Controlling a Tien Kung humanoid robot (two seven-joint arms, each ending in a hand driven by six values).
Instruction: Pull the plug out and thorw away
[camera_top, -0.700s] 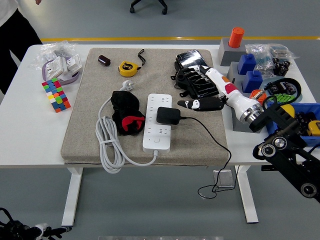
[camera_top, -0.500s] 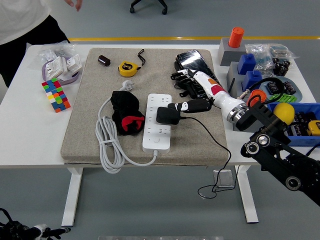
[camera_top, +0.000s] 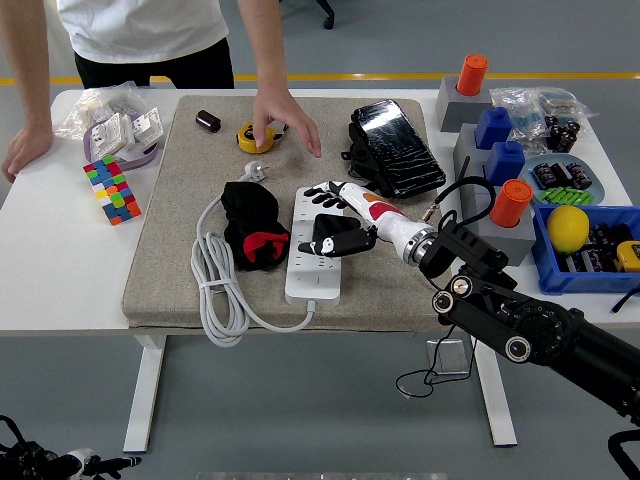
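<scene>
Right arm: is now reaching in from the lower right across the mat — earlier frames had it farther right, over the black case.
Right hand: is open around the black plug; fingers are on its far side, thumb below. Earlier they were merely hovering beside it.
Plug location: is still sitting in the white power strip, mid-mat, apparently not yet lifted.
Task bearing: the grasp appears to be forming, so the pull is likely next; disposal is still outstanding.
Person's hand: is now resting on the yellow tape measure at the far side — newly arrived.
Obscured: the plug's prongs and part of its body are hidden under the fingers; firmness of grip cannot be confirmed. Its cord is largely covered by the forearm.
Left hand: is partly showing at the bottom left.
</scene>
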